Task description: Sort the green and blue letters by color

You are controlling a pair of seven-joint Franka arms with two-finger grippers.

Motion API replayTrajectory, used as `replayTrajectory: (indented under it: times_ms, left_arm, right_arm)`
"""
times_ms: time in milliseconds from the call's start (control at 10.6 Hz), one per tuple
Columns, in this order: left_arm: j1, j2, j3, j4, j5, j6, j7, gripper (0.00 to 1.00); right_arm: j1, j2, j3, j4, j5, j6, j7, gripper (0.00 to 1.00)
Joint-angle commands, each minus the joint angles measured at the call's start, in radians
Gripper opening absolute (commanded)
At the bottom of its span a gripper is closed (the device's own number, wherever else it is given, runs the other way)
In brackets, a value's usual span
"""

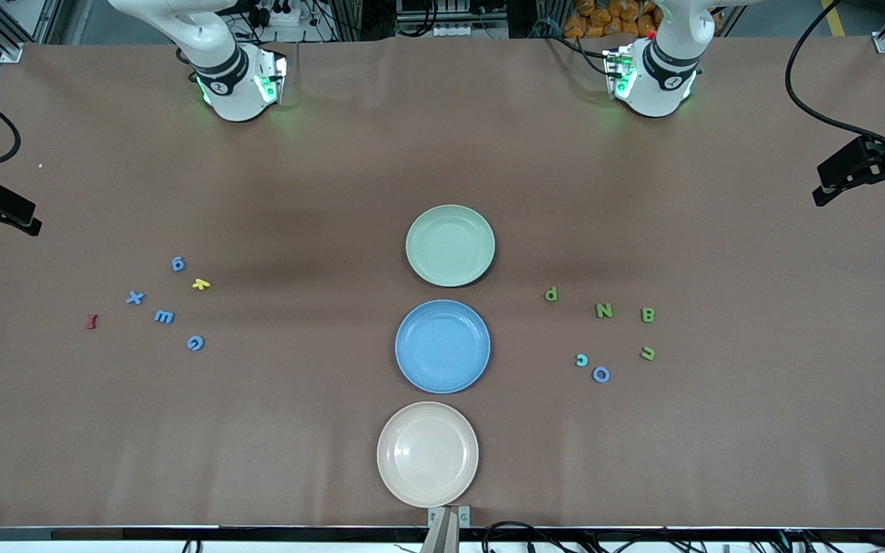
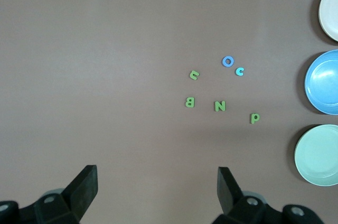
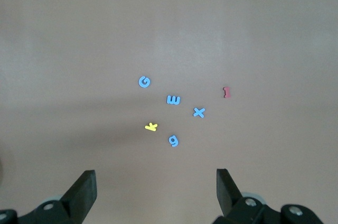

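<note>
Blue letters g (image 1: 178,263), X (image 1: 135,297), E (image 1: 164,316) and G (image 1: 195,343) lie toward the right arm's end of the table. Green letters p (image 1: 551,293), N (image 1: 603,310), B (image 1: 648,315) and a curve (image 1: 648,353) lie toward the left arm's end. A blue O (image 1: 601,375) and a teal c (image 1: 581,359) lie beside them, nearer the camera. My left gripper (image 2: 157,176) is open and empty high over bare table near its base, with the green letters (image 2: 219,106) ahead. My right gripper (image 3: 155,179) is open and empty, with the blue letters (image 3: 173,100) ahead.
A green plate (image 1: 450,244), a blue plate (image 1: 442,346) and a beige plate (image 1: 427,453) stand in a row down the table's middle, all without letters. A yellow letter (image 1: 200,284) and a red letter (image 1: 91,321) lie among the blue ones.
</note>
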Motion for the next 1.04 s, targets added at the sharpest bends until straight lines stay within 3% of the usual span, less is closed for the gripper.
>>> replayTrajectory:
  times_ms: [0,948]
  left_arm:
    - [0.001,-0.004,0.002,0.007,-0.027,0.018,0.024,1.0]
    - [-0.01,0.013,-0.006,-0.001,-0.027,0.018,0.006,1.0]
  right_arm:
    - [-0.01,-0.01,0.012,-0.002,0.001,0.004,0.0,1.0]
    - [-0.012,0.0,0.012,-0.005,0.001,0.027,0.006,1.0]
